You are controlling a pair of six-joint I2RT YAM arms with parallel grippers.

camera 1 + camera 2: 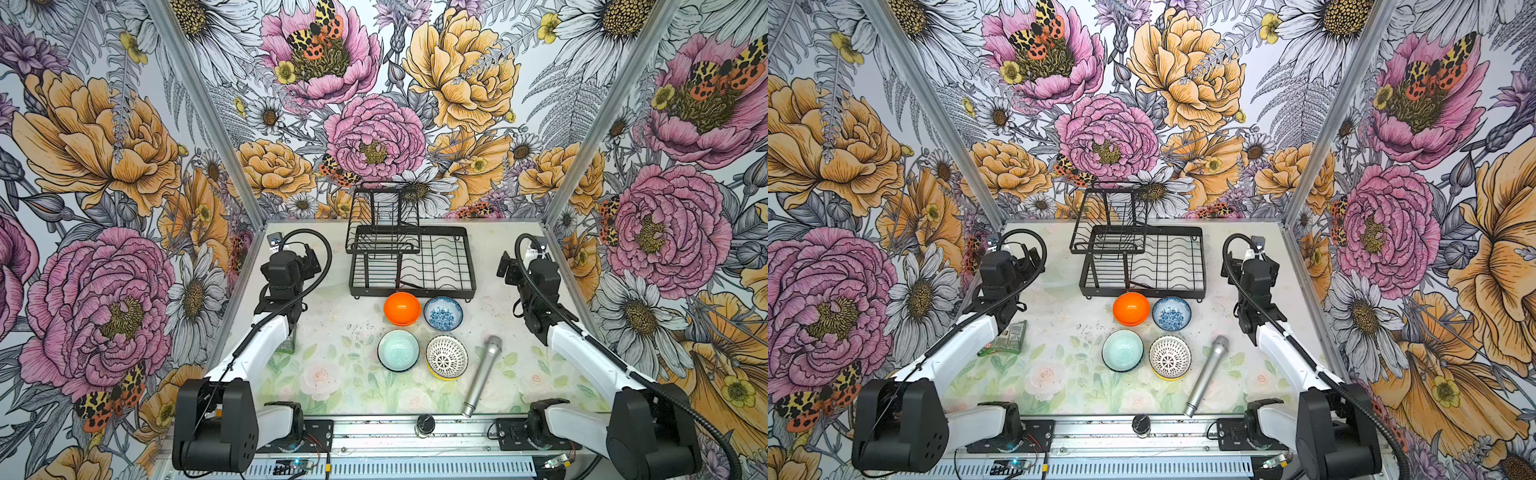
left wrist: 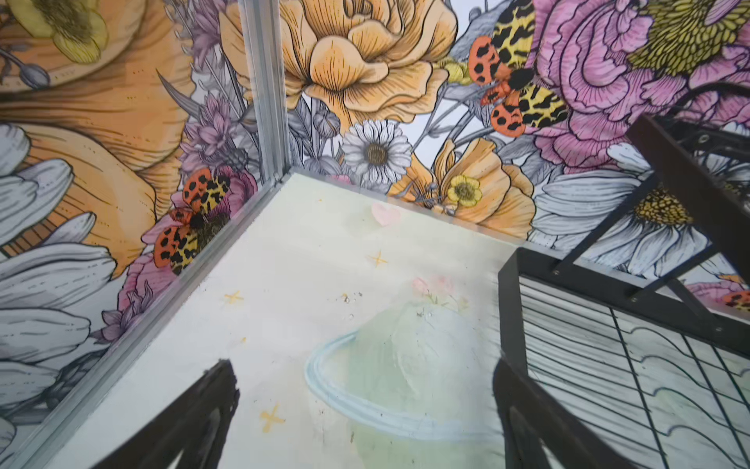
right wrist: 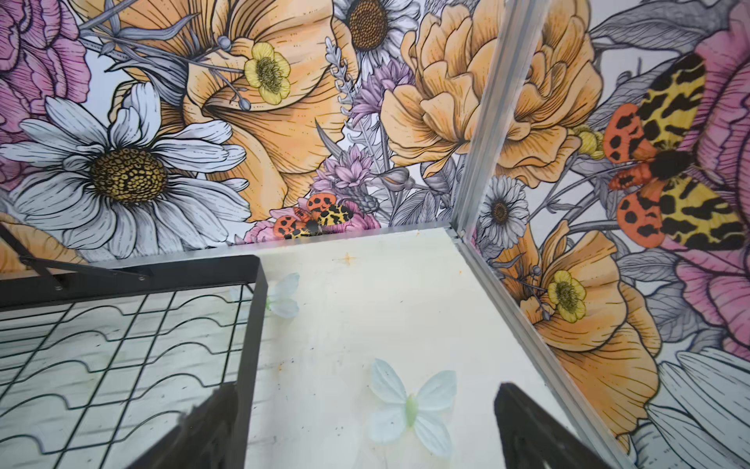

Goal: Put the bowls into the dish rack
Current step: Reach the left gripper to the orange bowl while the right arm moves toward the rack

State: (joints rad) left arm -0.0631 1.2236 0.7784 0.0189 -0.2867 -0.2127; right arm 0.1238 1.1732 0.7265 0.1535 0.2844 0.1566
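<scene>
Black knob (image 1: 424, 424): sitting on the front rail (image 1: 374, 436), closest to the lens.
Silver microphone (image 1: 482, 376): lying slantwise on the table (image 1: 332, 328), head pointing away, just right of the bowls.
White lattice bowl (image 1: 446, 356): nesting inside the yellow bowl (image 1: 442, 377) (only a sliver of yellow rim is showing).
Teal bowl (image 1: 398, 350): sitting upright just left of that pair.
Orange bowl (image 1: 402, 308) and blue floral bowl (image 1: 443, 313): sitting side by side behind them, just in front of the dish rack (image 1: 436, 289).
Dish rack: standing at the back of the table, mid-width, its raised tier (image 1: 382, 249) occupying the left end; all bowls are resting on the table outside it.
Left gripper (image 2: 365, 381): hovering over bare table beside the rack's left end, fingers (image 2: 211, 398) spread wide, gripping nothing.
Right gripper (image 3: 365, 402): hovering beside the rack's right end, fingers (image 3: 211, 422) likewise spread, gripping nothing.
Green packet (image 1: 1007, 338): lying partly under the left arm (image 1: 963, 347).
</scene>
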